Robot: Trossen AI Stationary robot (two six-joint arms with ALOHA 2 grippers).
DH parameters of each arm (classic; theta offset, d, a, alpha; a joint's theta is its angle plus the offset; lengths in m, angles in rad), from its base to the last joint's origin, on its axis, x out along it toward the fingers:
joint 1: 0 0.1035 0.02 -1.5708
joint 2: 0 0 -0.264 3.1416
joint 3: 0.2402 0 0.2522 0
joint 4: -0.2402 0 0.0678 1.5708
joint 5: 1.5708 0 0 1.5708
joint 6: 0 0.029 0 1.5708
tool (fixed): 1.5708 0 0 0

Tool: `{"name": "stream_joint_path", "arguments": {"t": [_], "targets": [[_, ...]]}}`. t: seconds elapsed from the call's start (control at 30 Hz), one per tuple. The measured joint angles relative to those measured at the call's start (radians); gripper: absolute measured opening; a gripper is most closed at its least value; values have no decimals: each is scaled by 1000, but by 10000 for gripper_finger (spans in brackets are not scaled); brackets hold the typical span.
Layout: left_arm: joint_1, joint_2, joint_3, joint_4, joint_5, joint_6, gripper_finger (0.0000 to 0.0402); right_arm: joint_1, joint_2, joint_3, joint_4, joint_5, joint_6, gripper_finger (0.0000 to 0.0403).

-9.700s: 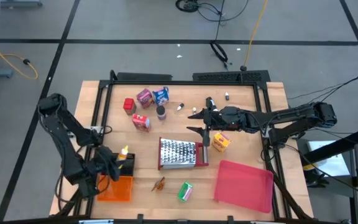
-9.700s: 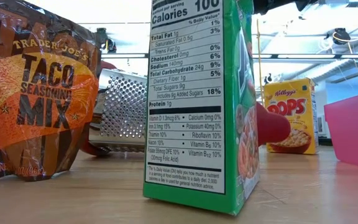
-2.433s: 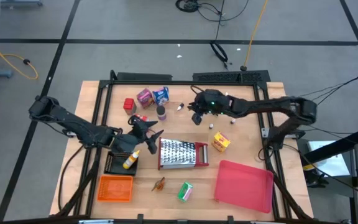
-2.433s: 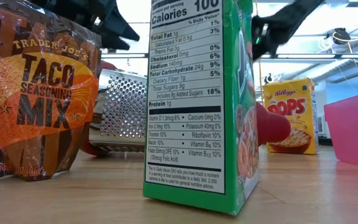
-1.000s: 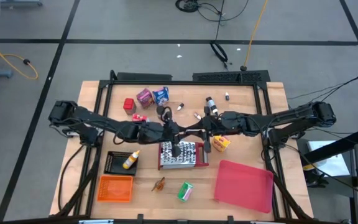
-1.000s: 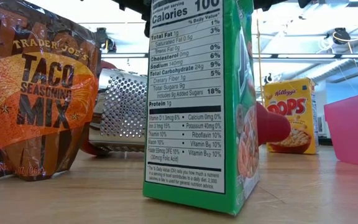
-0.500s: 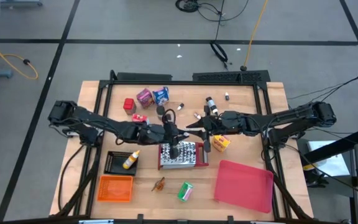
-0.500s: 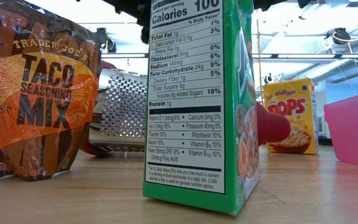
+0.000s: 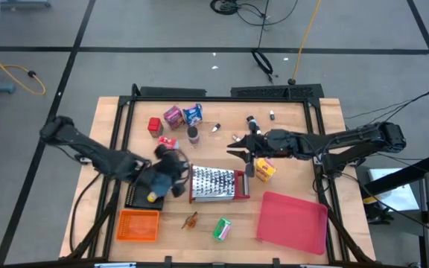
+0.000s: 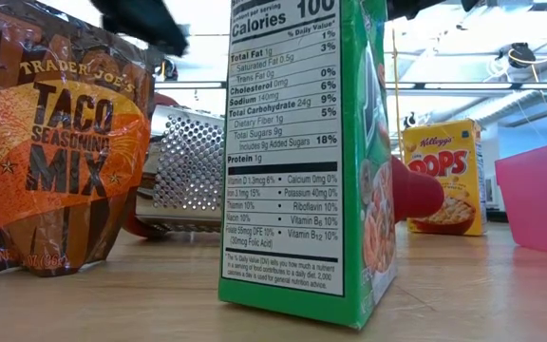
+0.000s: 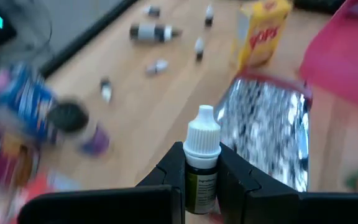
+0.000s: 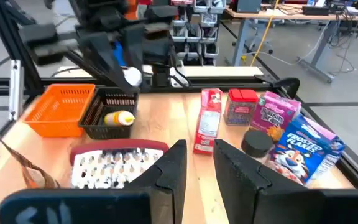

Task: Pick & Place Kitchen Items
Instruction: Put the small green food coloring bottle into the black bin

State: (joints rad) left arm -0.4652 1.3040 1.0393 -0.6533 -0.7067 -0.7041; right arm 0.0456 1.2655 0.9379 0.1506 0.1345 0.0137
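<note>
My left gripper (image 11: 202, 163) is shut on a tiny bottle (image 11: 202, 140) with a white cap and a dark, green-labelled body. In the high view it hangs blurred (image 9: 171, 170) between the steel grater (image 9: 214, 184) and the black basket (image 9: 144, 195), which holds a yellow bottle (image 9: 153, 195). My right gripper (image 12: 199, 163) hovers over the table's middle right (image 9: 237, 154), its fingers slightly apart with nothing between them. Small boxes (image 9: 173, 115), a dark jar (image 9: 193, 135) and tiny bottles (image 9: 250, 120) lie on the far half of the table. My left gripper pinches the bottle's dark body (image 11: 201, 186) between its two fingers, just below the white cap. The bottle lies along the fingers, and its cap (image 11: 203, 127) sticks out past the fingertips. The fingers slant downward from the table's left. The bottle is lifted clear of the table.
An orange basket (image 9: 138, 225) stands in front of the black one. A flat red tray (image 9: 293, 221) lies at the near right, a yellow box (image 9: 265, 170) beside the grater. A green box (image 10: 302, 161) and a taco packet (image 10: 55, 142) stand near the front edge.
My left gripper has swung from the table's middle, where it met my right gripper above the grater, toward the table's left and the black basket. It carries the small bottle clear of the table and has turned on the way. My right gripper has stayed in place.
</note>
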Motion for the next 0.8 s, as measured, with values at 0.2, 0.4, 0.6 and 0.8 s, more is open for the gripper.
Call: {"name": "stream_joint_path", "arguments": {"t": [0.2, 0.4, 0.6, 0.8], "targets": [[-154, -17, 0, -325, 4, -421, 43, -18, 0, 0, -5, 0, 0, 75], [-290, -17, -12, -520, 93, -798, 43, -28, 0, 0, -6, 0, 1, 75], [-396, -14, -57, -590, 224, -1065, 43, -27, 0, 0, -6, -4, 0, 75], [-470, -14, -154, -592, 364, -1289, 43, -27, 0, 0, -6, -4, 1, 75]]}}
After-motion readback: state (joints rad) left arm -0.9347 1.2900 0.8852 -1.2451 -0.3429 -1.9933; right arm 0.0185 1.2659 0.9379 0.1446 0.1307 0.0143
